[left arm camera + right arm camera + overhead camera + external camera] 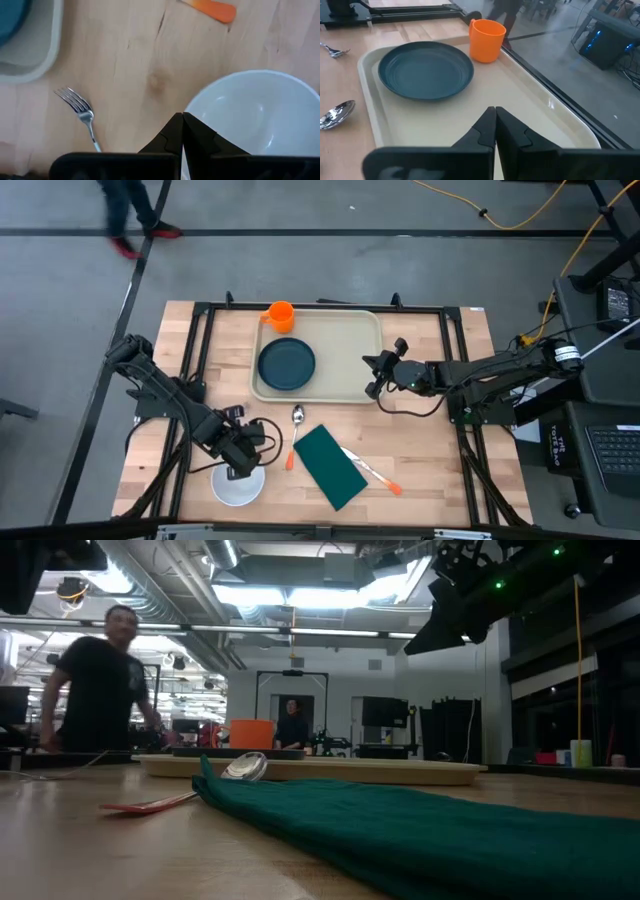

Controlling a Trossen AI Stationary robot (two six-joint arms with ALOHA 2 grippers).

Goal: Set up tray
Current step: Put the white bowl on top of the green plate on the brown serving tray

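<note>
The beige tray (345, 345) lies at the table's far middle. On it sit a dark blue plate (287, 364) and an orange cup (280, 315) in its far left corner. My right gripper (495, 112) is shut and hovers over the tray's right part (520, 120), touching nothing. My left gripper (181, 119) is shut above the far rim of a white bowl (250, 115), which stands near the table's near edge (238, 483). A fork (82, 112) lies on the wood beside it. My left gripper's shut fingertips are over the white bowl's rim (192, 105), coming from above. I cannot tell whether they touch it. The bowl rests on the table.
A spoon (297, 418), a dark green napkin (330, 467) and two orange-handled utensils (372, 474) (290, 458) lie on the near half of the table. A black frame (200, 320) borders the table. A person (100, 680) stands beyond the far edge.
</note>
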